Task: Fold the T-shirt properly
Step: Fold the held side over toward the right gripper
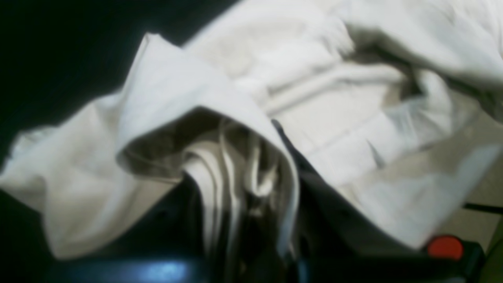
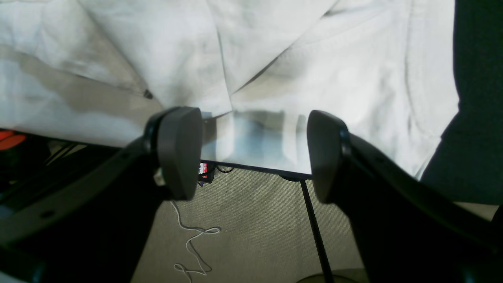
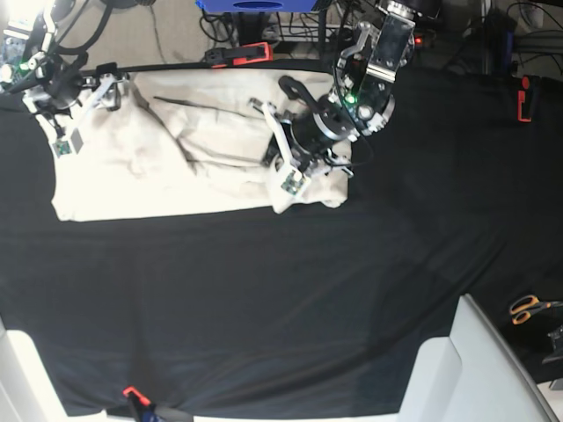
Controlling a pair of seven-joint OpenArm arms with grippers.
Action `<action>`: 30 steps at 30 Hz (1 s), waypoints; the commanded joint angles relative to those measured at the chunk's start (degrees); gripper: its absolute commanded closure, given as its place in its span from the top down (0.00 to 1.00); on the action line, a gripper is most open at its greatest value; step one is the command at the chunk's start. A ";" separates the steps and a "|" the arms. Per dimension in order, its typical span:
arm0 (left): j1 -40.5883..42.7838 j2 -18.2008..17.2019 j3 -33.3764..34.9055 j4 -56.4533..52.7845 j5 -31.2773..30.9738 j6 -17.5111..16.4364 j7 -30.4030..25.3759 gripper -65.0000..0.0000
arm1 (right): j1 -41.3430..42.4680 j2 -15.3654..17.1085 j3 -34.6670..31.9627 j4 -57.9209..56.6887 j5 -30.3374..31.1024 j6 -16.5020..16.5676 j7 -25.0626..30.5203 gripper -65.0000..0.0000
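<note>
T-shirt [image 3: 176, 158] hem bunches inside your left gripper [image 1: 243, 220], clamped; your right gripper [image 2: 253, 155] gapes empty just past the cloth's edge, the floor beyond.

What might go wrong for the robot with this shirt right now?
The left gripper has a thick wad of the T-shirt bunched in it, so several layers may lift together and spoil the fold. The right gripper is open, with the shirt's edge lying just inside the table edge; a pull from the other arm might drag that side crooked. The cloth is already creased, so wrinkles may get folded in.
</note>
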 commanded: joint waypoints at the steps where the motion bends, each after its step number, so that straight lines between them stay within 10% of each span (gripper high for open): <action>1: -0.13 0.37 -0.08 0.71 -0.62 0.04 -1.21 0.00 | -0.05 0.48 0.40 0.88 0.47 0.20 0.64 0.61; 10: -1.27 0.90 0.01 0.71 -0.53 0.04 -1.04 0.00 | 0.21 0.57 0.23 0.88 0.47 0.20 0.64 0.61; 18: -4.61 1.78 7.66 -1.40 -0.18 0.04 -1.04 0.51 | 0.30 0.57 0.05 0.88 0.47 0.20 0.64 0.61; 30: -9.01 3.53 22.87 -6.85 -0.62 0.04 -0.95 0.53 | 0.39 0.74 0.31 0.88 0.47 0.20 0.64 0.61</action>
